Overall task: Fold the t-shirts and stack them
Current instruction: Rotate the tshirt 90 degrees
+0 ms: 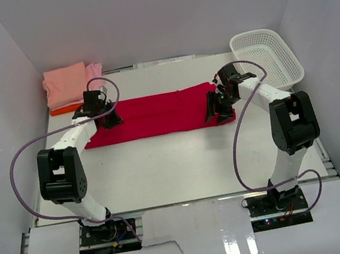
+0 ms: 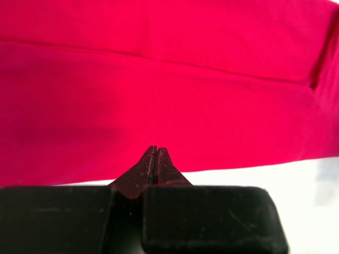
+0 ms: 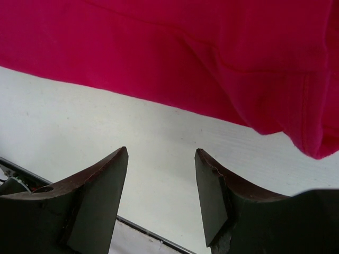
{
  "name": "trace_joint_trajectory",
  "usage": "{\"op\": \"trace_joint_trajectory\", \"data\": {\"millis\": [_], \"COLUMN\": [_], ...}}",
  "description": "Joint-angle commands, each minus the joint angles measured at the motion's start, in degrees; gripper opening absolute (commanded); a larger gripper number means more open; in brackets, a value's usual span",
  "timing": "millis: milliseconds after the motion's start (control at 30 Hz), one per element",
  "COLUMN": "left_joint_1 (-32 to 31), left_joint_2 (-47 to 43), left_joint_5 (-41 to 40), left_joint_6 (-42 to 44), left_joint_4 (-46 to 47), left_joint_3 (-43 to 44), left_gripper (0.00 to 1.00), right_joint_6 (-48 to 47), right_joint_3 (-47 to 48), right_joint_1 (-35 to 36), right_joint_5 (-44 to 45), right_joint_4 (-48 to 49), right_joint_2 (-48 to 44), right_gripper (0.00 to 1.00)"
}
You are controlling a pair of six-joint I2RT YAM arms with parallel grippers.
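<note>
The left claw [image 2: 155, 159] is pressed together at the crimson t-shirt [image 1: 155, 114] edge, right claw [image 3: 160, 153] apart beside it; basket [image 1: 292, 66] at one o'clock, folded shirts [image 1: 70, 85] at eleven.

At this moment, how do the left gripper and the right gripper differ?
The left gripper is shut tight; the right gripper stands open, with bare table showing in its gap. The left gripper's tip meets the near edge of the crimson t-shirt at its left end; the right gripper is at the right end, cloth just ahead of it. Both are low at the same shirt.
</note>
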Motion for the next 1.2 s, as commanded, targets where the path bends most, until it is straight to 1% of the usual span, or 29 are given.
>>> {"op": "trace_joint_trajectory", "data": {"millis": [0, 200, 400, 467, 633, 867, 1033, 1167], "left_joint_1": [0.77, 1.73, 2.52, 3.14, 4.63, 5.25, 5.86, 5.86], "left_joint_2": [0.55, 4.69, 8.03, 8.56, 9.61, 10.05, 11.2, 11.29], "left_joint_5": [-2.61, -5.6, -7.97, -8.85, -8.94, -9.2, -9.82, -7.89], "left_joint_6": [2.62, 4.55, 6.13, 6.48, 7.54, 8.95, 8.69, 7.2], "left_joint_4": [3.65, 5.58, 6.02, 6.37, 6.11, 6.72, 7.17, 6.46], "left_joint_3": [-0.98, -0.1, 0.78, 0.52, 0.08, -2.82, -4.49, -6.42], "left_gripper": [0.0, 0.0, 0.0, 0.02, 0.03, 0.0, 0.0, 0.0], "right_joint_6": [-0.61, -0.7, -0.44, -0.44, -0.52, -1.31, -2.1, -2.02], "right_joint_3": [2.65, 4.58, 5.81, 6.86, 9.33, 13.98, 15.47, 18.11], "right_joint_1": [-0.12, -0.04, -0.13, -0.13, -0.3, -0.83, -1.97, -2.93], "right_joint_5": [1.8, 3.03, 6.02, 7.08, 8.66, 10.5, 11.12, 10.68], "right_joint_4": [0.58, 0.85, 0.67, 0.41, -0.64, -2.22, -2.14, -2.32], "right_joint_2": [2.94, 6.72, 8.05, 8.66, 11.29, 17.17, 18.59, 20.17], "right_gripper": [0.6, 0.6, 0.6, 0.6, 0.6, 0.6, 0.6, 0.6]}}
